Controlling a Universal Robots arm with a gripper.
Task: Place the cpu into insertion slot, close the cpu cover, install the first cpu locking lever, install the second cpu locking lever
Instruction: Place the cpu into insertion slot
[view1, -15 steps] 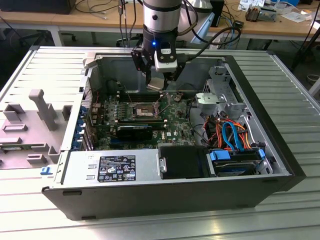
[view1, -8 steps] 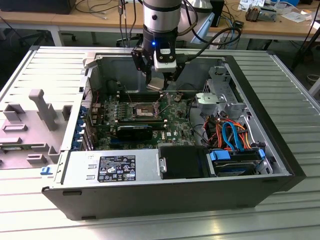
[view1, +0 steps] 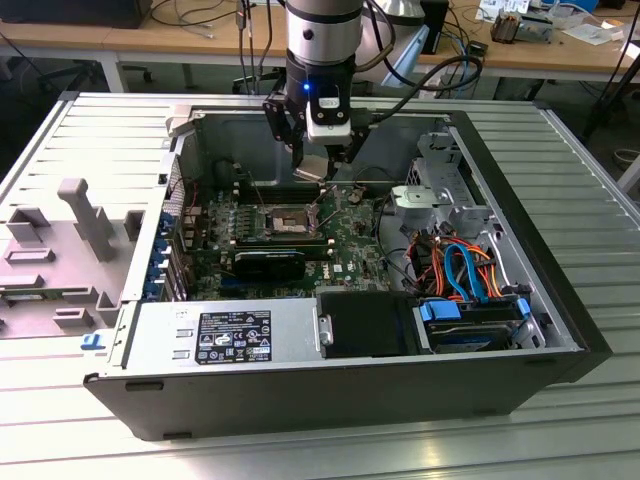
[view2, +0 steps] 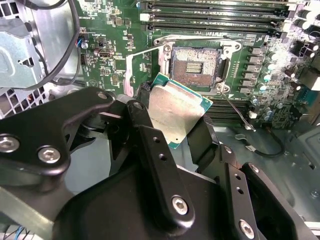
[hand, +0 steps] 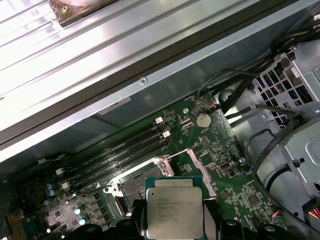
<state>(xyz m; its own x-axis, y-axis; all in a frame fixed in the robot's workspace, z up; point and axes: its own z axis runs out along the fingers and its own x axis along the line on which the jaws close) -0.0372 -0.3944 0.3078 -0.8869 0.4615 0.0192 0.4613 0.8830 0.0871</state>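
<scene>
In the exterior view, the gripper (view1: 316, 168) hung inside the computer case (view1: 350, 400) toward its far wall, near the insertion slot (view1: 285, 220). In the second wrist view, its fingers (view2: 150, 145) clamped the cpu (view2: 177, 114), held apart from the uncovered slot. In the first wrist view, the cpu faced up over the circuit board (hand: 220, 185).
</scene>
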